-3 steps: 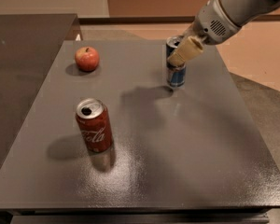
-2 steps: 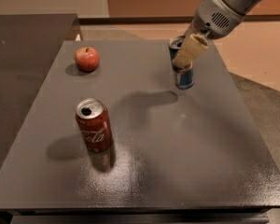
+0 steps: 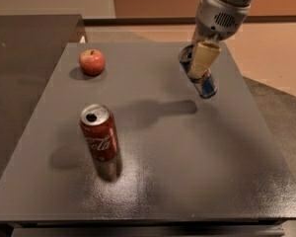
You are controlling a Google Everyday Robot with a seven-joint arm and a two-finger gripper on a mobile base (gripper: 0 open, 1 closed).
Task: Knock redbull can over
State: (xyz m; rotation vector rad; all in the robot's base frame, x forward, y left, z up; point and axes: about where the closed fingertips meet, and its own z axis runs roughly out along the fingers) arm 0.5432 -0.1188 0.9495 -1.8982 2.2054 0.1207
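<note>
The redbull can (image 3: 205, 84) is a slim blue-and-silver can at the far right of the grey table (image 3: 187, 172). It is tilted, with its silver top leaning to the left and its base swung out to the right, close above the tabletop. My gripper (image 3: 201, 60) comes down from the upper right and is shut on the can's upper half. One cream finger (image 3: 204, 57) lies across the front of the can; the other finger is hidden behind it.
A red cola can (image 3: 99, 138) stands upright at the left front of the table. A red apple (image 3: 92, 61) sits at the far left. The table's right edge is close to the redbull can, with floor beyond it.
The redbull can stood upright in the gripper a second ago. It has shifted slightly right and now tilts, its base swung to the right. The cola can and apple have not moved.
</note>
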